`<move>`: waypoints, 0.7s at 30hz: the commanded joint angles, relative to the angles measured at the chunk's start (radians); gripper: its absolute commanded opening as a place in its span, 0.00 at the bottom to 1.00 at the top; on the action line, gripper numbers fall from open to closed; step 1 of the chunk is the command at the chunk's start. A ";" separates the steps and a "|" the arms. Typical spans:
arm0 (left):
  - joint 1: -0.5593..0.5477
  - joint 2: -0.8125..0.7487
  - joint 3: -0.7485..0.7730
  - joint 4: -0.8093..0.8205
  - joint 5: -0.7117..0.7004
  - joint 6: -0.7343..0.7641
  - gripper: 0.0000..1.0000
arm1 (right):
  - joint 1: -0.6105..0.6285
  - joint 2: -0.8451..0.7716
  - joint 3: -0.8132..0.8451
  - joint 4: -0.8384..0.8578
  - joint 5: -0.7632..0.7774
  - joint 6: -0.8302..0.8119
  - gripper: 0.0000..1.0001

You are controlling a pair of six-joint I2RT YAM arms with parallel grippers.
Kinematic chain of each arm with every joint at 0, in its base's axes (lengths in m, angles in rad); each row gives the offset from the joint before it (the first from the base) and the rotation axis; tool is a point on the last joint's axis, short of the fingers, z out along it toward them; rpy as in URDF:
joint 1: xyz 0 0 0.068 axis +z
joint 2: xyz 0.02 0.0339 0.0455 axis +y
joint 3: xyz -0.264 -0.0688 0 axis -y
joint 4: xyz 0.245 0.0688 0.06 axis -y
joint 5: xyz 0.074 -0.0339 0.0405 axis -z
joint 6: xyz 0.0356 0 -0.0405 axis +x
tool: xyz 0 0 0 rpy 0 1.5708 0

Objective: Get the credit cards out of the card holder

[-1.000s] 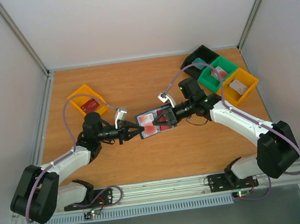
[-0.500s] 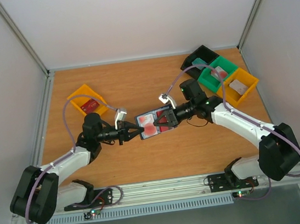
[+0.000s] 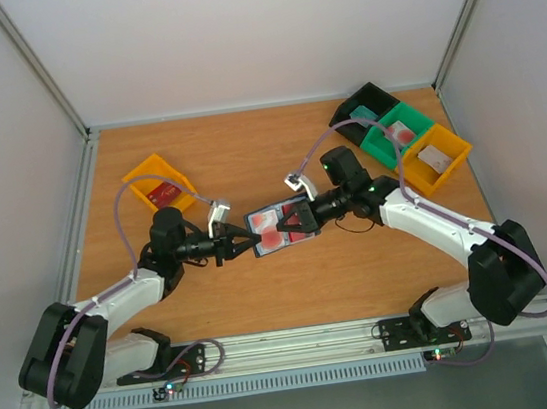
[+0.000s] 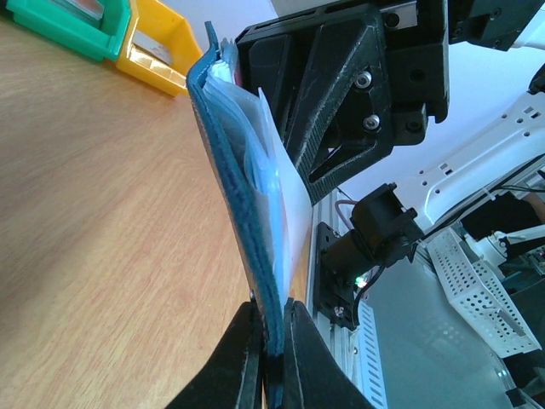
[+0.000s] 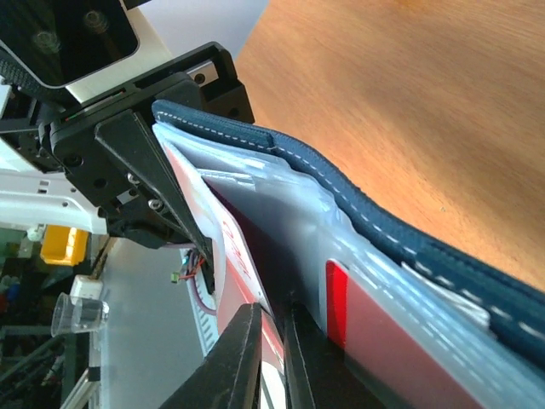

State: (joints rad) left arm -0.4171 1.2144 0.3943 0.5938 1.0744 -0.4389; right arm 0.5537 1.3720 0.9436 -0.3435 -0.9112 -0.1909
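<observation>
We are pinching our left gripper (image 4: 271,345) almost fully closed on the left edge of the card holder (image 4: 241,213), keeping it spread open over the table (image 3: 247,157). Our right gripper (image 5: 272,319) is squeezing, fingers nearly together, a red-and-white credit card (image 5: 232,247) at its inner pockets. The holder is hanging mid-table between both arms.

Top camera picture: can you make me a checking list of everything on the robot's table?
Surface: wooden table.
Job's things: card holder open between both grippers; red credit cards in its pockets.
Clutter: yellow bin with a red card, far left; black bin, green bin, second yellow bin, far right.
Grippers: left gripper shut on the card holder's edge; right gripper seemingly pinching one of the credit cards.
Cables: purple cable looping over each arm.
Surroundings: white walls.
</observation>
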 commanded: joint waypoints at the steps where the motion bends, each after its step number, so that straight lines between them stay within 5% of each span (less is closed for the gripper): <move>1: -0.020 -0.002 0.012 0.133 0.044 0.021 0.00 | 0.042 0.020 -0.002 0.105 -0.037 0.039 0.10; 6: -0.020 -0.002 0.015 0.131 0.048 0.020 0.00 | 0.049 0.032 -0.002 0.159 -0.071 0.065 0.12; 10: -0.020 -0.005 0.011 0.125 0.041 0.015 0.00 | 0.049 0.021 -0.010 0.181 -0.092 0.072 0.01; 21: -0.020 -0.024 0.011 0.060 0.012 -0.004 0.03 | -0.030 -0.060 -0.035 0.024 -0.065 -0.016 0.01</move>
State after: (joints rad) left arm -0.4282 1.2137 0.3916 0.5873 1.0702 -0.4526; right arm 0.5392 1.3407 0.8936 -0.2775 -0.9676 -0.1593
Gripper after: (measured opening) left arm 0.040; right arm 0.012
